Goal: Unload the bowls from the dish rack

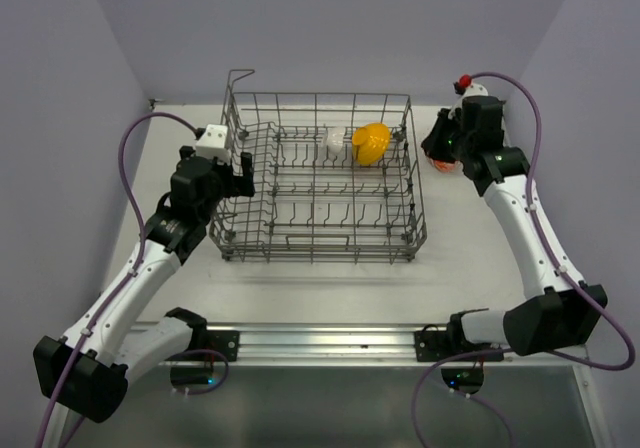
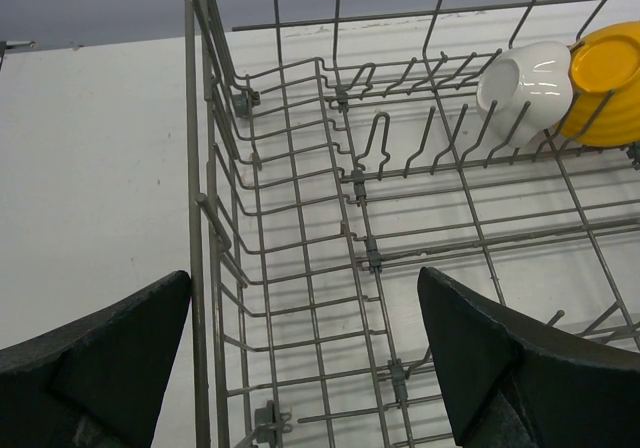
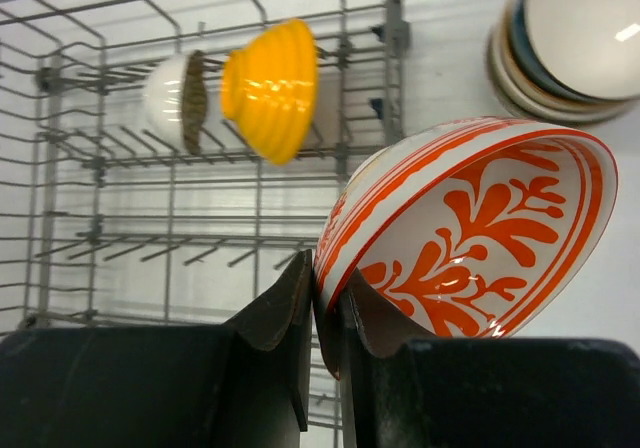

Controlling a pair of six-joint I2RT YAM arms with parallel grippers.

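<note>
Two bowls on edge among the tines of the dish rack (image 1: pixel 320 250), in its far right part: ribbed yellow bowl (image 1: pixel 371 144) and, just beside it on the left, white bowl (image 1: pixel 334 140). From the right wrist view, both tipped sideways, the white one (image 3: pixel 172 98) close against the yellow one (image 3: pixel 272 88); actual contact impossible to tell. From the left wrist view, same pair at the upper right, white bowl (image 2: pixel 525 86) overlapping the yellow (image 2: pixel 608 83).

Right hand (image 3: pixel 325 290) clenched on a white bowl with an orange-red pattern, the patterned bowl (image 3: pixel 480 238), rim pinched between the two fingers, one inside and one outside the wall. Bowl tilted, inside facing the wrist camera. Held outside the rack, off its right side, above the white surface (image 1: pixel 480 258). In the top view, only a sliver of orange (image 1: pixel 445 165) visible under that hand (image 1: pixel 443 151).

Just beyond the held bowl, a stack of bowls (image 3: pixel 570 48) on the surface, nested, pale inside, darker rims showing below; well clear of the rack's right wall.

Left hand (image 2: pixel 305 278) released, fingers spread wide, grasping nothing. Positioned at the rack's left side (image 1: pixel 235 173): one finger (image 2: pixel 130 338) over the surface outside the wall, the other (image 2: pixel 480 338) over the rack's floor wires, the wall between them. Contact with the wire impossible to tell.
</note>
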